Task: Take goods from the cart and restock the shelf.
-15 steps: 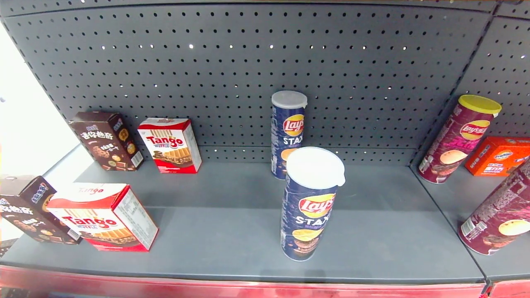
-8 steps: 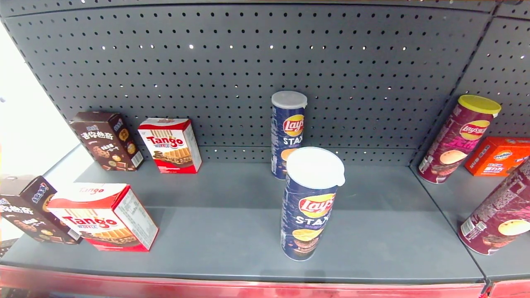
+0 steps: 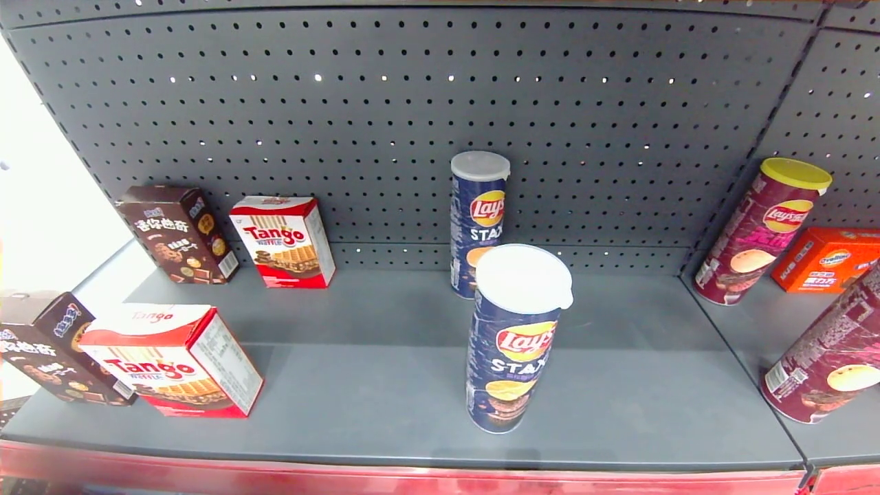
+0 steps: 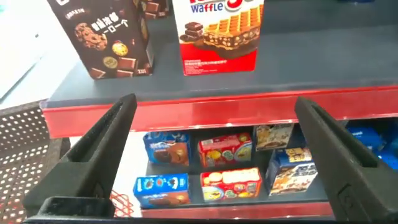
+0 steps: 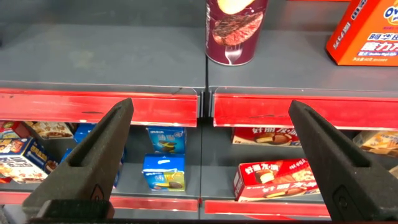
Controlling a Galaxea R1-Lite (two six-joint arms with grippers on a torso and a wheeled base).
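Observation:
The grey shelf [image 3: 385,371] holds two upright blue chip cans, one near the front [image 3: 515,337] and one at the back [image 3: 478,220]. Red wafer boxes [image 3: 172,361] [image 3: 283,240] and dark cookie boxes [image 3: 177,234] [image 3: 48,347] stand at the left. My left gripper [image 4: 216,104] is open and holds nothing. It hangs in front of the shelf's red edge [image 4: 217,115], below a cookie box [image 4: 106,37] and a wafer box [image 4: 219,34]. My right gripper [image 5: 211,107] is open and holds nothing, facing the red edge [image 5: 99,102] below a maroon can [image 5: 235,31].
Maroon chip cans [image 3: 763,230] [image 3: 825,364] and an orange box [image 3: 825,260] occupy the neighbouring bay at the right. Free room lies between the wafer boxes and the blue cans. A lower shelf carries several small boxes [image 4: 230,168] [image 5: 165,171]. A perforated back panel [image 3: 412,103] closes the rear.

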